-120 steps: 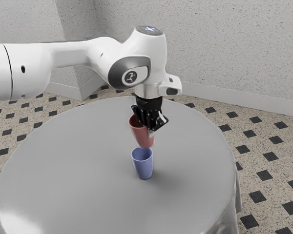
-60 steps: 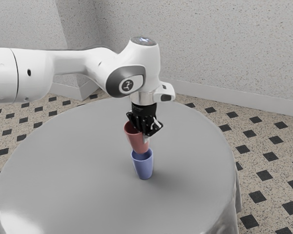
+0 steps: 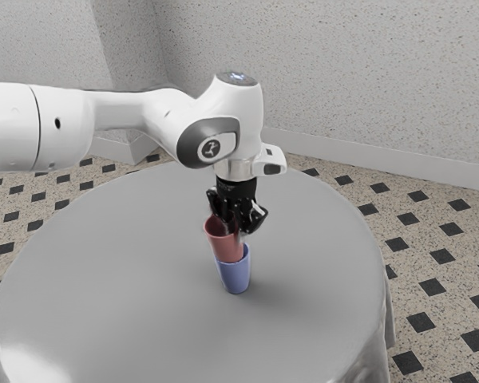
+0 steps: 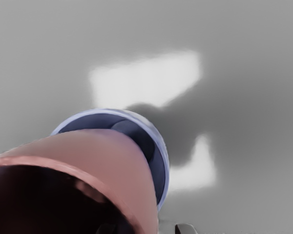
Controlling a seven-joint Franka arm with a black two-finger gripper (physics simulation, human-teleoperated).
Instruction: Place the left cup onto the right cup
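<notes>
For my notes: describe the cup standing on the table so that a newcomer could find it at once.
Start at the round grey table. Near its middle, under the black gripper, two cups meet. The blue cup is the lower one, upright on the tabletop, while the tilted red cup held by the gripper has its base inside the blue cup's mouth.
</notes>
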